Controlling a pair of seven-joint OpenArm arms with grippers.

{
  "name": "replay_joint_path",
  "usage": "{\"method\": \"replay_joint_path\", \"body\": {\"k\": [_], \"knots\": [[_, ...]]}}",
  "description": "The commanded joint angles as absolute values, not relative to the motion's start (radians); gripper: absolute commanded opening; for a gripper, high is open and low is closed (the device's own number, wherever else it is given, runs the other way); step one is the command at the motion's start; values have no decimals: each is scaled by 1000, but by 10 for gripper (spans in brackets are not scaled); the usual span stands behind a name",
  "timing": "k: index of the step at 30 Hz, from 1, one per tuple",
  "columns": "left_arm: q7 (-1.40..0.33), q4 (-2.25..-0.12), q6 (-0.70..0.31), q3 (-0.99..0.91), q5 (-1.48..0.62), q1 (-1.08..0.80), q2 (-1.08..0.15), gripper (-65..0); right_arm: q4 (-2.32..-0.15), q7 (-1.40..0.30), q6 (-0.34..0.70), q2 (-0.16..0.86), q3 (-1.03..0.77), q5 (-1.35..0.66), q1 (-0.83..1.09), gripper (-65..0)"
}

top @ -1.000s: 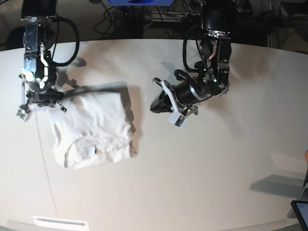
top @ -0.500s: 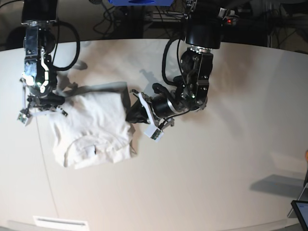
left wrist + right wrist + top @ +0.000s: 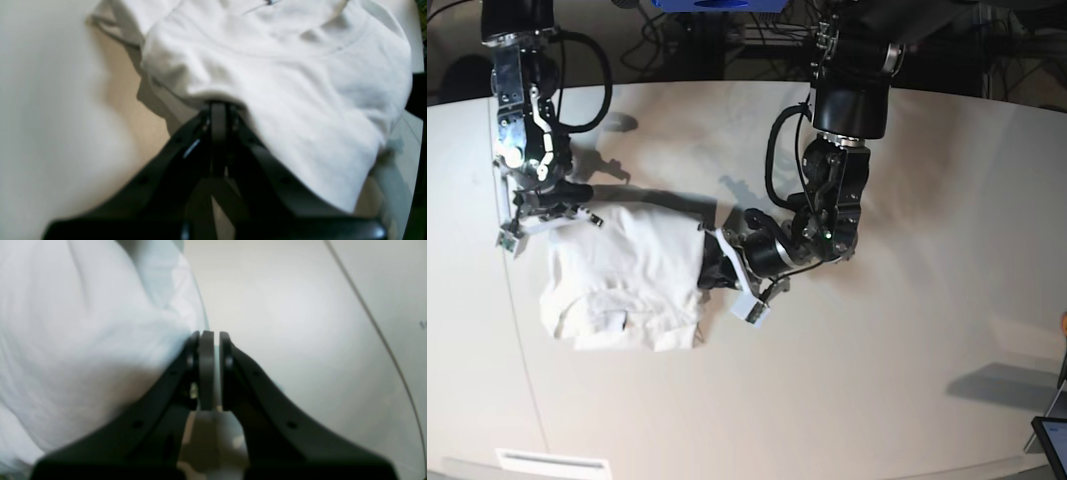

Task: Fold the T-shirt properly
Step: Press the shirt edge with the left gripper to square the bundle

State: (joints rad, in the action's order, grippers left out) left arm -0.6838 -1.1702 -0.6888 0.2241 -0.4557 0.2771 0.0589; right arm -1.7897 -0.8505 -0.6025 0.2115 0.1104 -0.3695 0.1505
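Observation:
The white T-shirt (image 3: 622, 275) lies folded in a wrinkled bundle on the left half of the table; the left wrist view shows its collar side (image 3: 283, 66). My left gripper (image 3: 710, 270) is shut, its tips (image 3: 218, 110) tucked under the shirt's right edge where the cloth drapes over them. My right gripper (image 3: 552, 216) is at the shirt's far left corner. It is shut (image 3: 213, 340) with a thin strip of pale cloth between its fingers, and the fabric (image 3: 83, 350) bulges against its left finger.
The off-white table (image 3: 897, 380) runs to a curved far edge with dark cables (image 3: 757, 45) behind it. A thin line (image 3: 515, 330) crosses the tabletop at the left. A white label (image 3: 552, 462) sits at the front edge and a screen corner (image 3: 1052, 440) at the lower right.
My left arm swung leftward across the table until its shut tips reached the shirt's right edge. My right gripper shifted right, and the shirt's far left corner went with it.

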Motion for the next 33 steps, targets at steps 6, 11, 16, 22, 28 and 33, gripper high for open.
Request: {"method": "replay_joint_path", "body": {"k": [6,11,16,22,28,33], "knots": [[-664,-1317,-698,156,-481,292,30,-650,-1805,-831,-619,249,-10,-361,147,-612],[-665,-1494,-698,99,-481,213,30,-650,-1860,-820,-619,280,-74,-367,143,-612],[-656,-1692,-698,170,-481,99,51,-650,-1986,-753,-581,277,-59,-369,147,-612],[-656,-1834,-698,179,-486,10,101,-650,-1997,-670,-367,170,-48,-371,168,-612],[-659,-1758,-698,163,-688,24,76,-650,-1997,-602,-180,93,-48,-371,194,-612],[-659,-1596,-698,147,-931,67,18,-650,-1997,-570,-87,79,-50,-423,208,-612]]}}
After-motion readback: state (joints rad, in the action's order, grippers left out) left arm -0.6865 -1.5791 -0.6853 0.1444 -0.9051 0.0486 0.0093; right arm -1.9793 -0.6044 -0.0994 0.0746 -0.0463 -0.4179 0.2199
